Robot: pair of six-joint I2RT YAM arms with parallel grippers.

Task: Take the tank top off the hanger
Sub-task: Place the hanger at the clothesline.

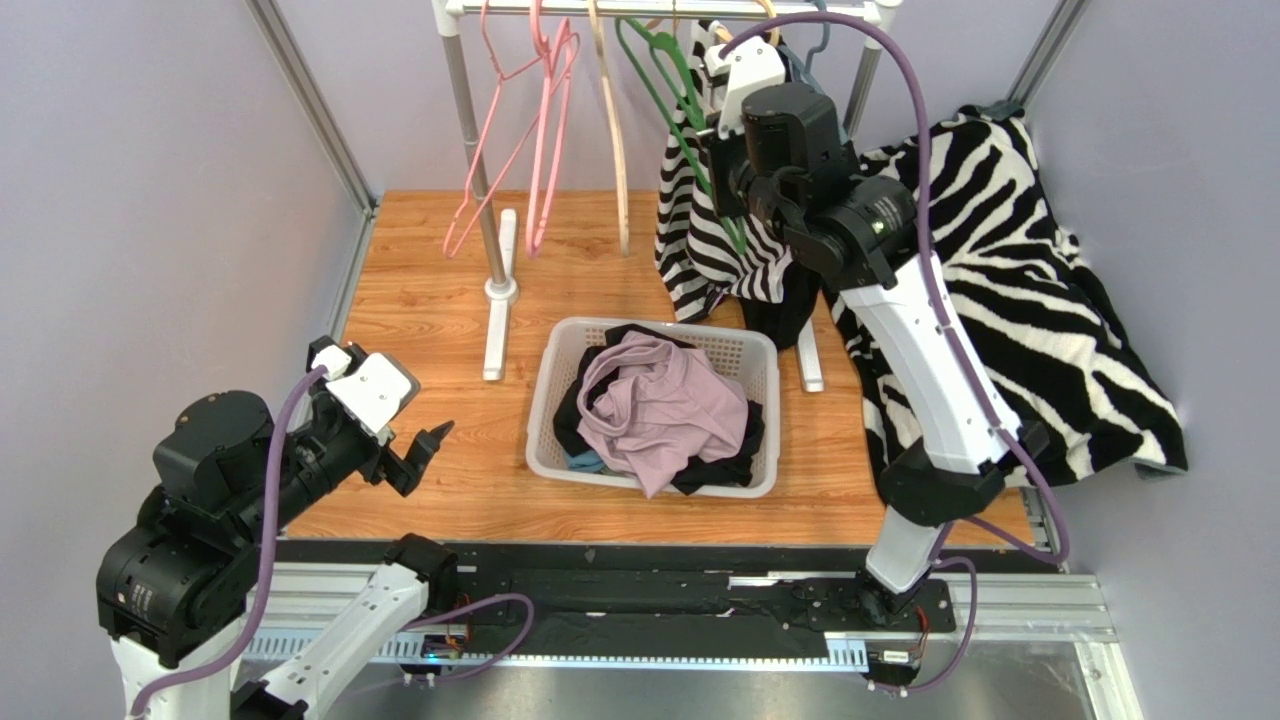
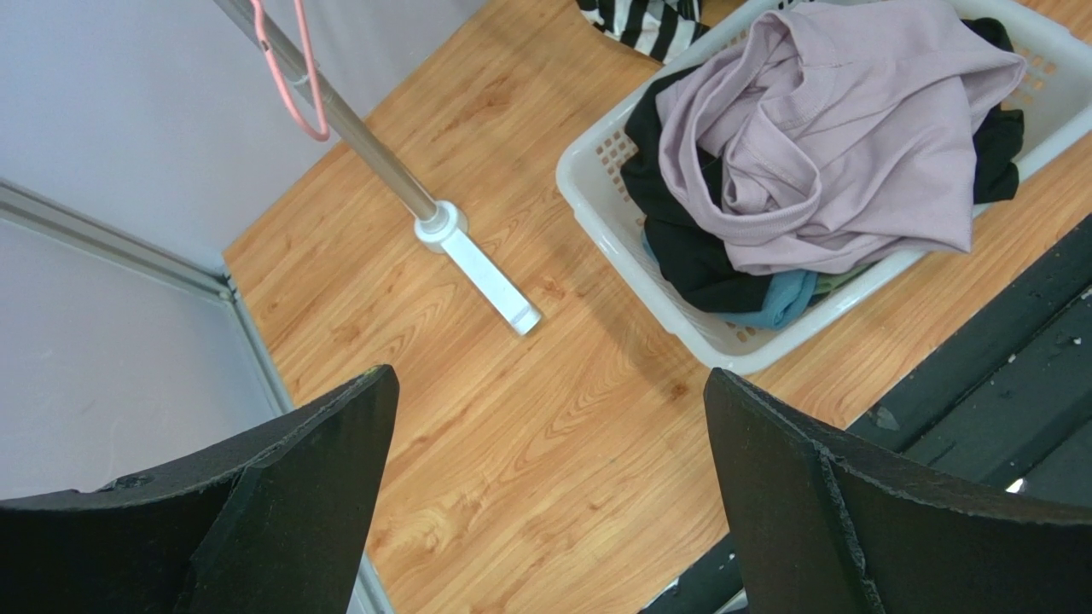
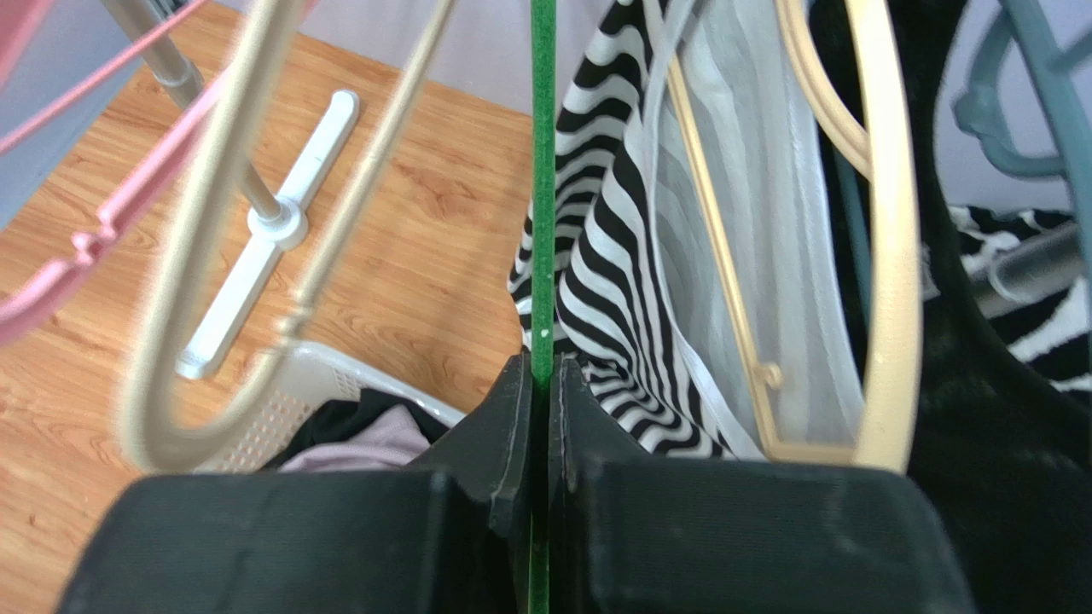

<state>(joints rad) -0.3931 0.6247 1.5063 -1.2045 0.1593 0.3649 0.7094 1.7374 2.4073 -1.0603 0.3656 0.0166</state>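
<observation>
Tank top: zebra-striped (image 1: 694, 225), hanging behind the green hanger (image 3: 544, 192) at the rack (image 1: 467, 105), behind the basket (image 1: 558, 357).
Handling: looks light, soft and limp, so it should slide off, though a strap may snag.
Hold: a shoulder strap, judged, with the hanger steadied.
Right gripper (image 3: 540, 384): jaws pinched flat on the green hanger's thin bar, with no cloth between them.
Left gripper (image 2: 549, 381): jaws spread wide, holding nothing, well apart from the rack.
Surface: smooth wood-grain table (image 1: 436, 285).
Room: tight. Pink hangers (image 1: 529, 120) and others crowd the rail, walls stand close, and a zebra cloth (image 1: 1037, 270) lies to the right.
</observation>
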